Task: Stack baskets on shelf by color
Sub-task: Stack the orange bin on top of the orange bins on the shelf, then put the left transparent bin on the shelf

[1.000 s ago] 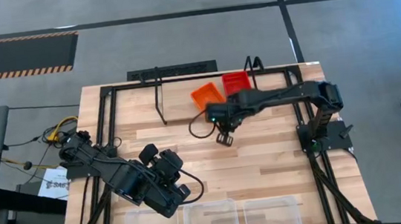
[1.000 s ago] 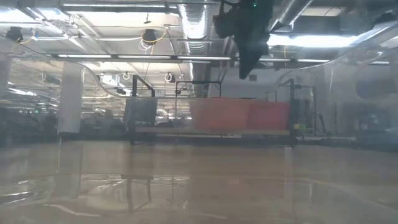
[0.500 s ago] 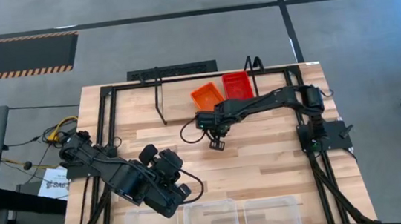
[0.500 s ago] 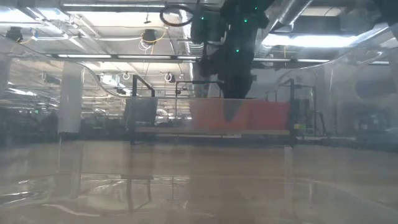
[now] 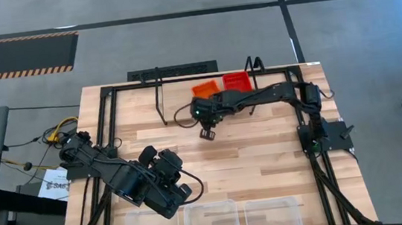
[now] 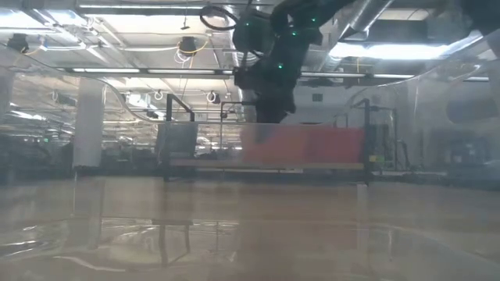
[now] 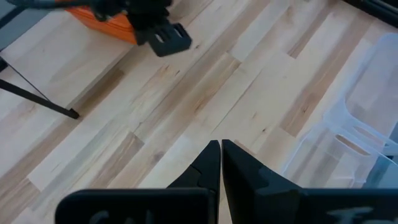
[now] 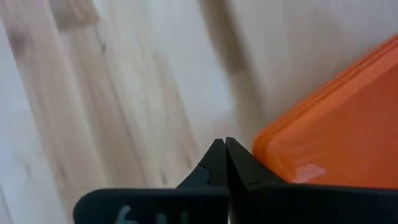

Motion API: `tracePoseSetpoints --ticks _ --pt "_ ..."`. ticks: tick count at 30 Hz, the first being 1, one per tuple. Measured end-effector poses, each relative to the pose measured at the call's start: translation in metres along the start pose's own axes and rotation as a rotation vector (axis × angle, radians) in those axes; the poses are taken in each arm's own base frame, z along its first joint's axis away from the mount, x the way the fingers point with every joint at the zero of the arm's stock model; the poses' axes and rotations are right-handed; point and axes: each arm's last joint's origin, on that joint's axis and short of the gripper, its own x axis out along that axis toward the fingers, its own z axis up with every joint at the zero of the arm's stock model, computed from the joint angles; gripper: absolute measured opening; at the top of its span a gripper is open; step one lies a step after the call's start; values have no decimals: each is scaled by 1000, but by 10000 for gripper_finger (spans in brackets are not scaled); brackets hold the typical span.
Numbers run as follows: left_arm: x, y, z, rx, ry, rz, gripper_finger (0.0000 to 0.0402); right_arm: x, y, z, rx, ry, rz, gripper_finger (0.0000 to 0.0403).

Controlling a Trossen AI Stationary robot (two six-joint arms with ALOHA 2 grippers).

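Hanging over the far middle of the table (image 5: 266,158), the right gripper (image 5: 207,133) has its fingers pressed together with nothing between them, just beside the near-left corner of the orange baskets (image 5: 204,89). They sit next to the red baskets (image 5: 237,81) on the far side, on the low black-framed shelf (image 5: 161,102), and the right arm's own body hides much of both from above. From the right wrist, the closed tips point at bare wood right at the orange corner.

The left gripper (image 5: 182,193) waits at the near left, also shut and empty, just behind the three clear baskets (image 5: 212,222) lined up along the near edge.

What worries me is that shut claw so close to the orange stack. If it goes in like that, I'd expect it to shove the stack rather than take it, skating the baskets further back on the shelf or knocking them askew against the red ones. How many orange ones are nested there I cannot tell, so a pinch on the rim might lift one or drag several. The thin shelf legs stand near too, and a sideways sweep of the arm could clip one and shift the whole rack.
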Motion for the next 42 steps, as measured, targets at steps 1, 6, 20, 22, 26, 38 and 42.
tracePoseSetpoints --ticks 1,6,20,22,26,38,42 --pt "0 0 0 0 0 0 4 -2 -3 3 4 -16 -1 1" --pt "0 0 0 -2 0 0 4 -11 -17 17 15 -71 -14 1" --pt "0 0 -1 26 20 -7 4 -26 -20 24 66 -120 31 1" --pt "0 0 -1 70 35 -14 4 -41 -8 25 40 -138 55 1" --pt "9 -2 -11 219 132 -18 4 -79 15 21 -23 -163 92 1" --pt "69 -2 -80 332 579 41 25 -225 37 -17 -47 -415 187 1" --pt "81 -10 -103 334 616 -33 60 -258 40 -34 -26 -490 190 1"
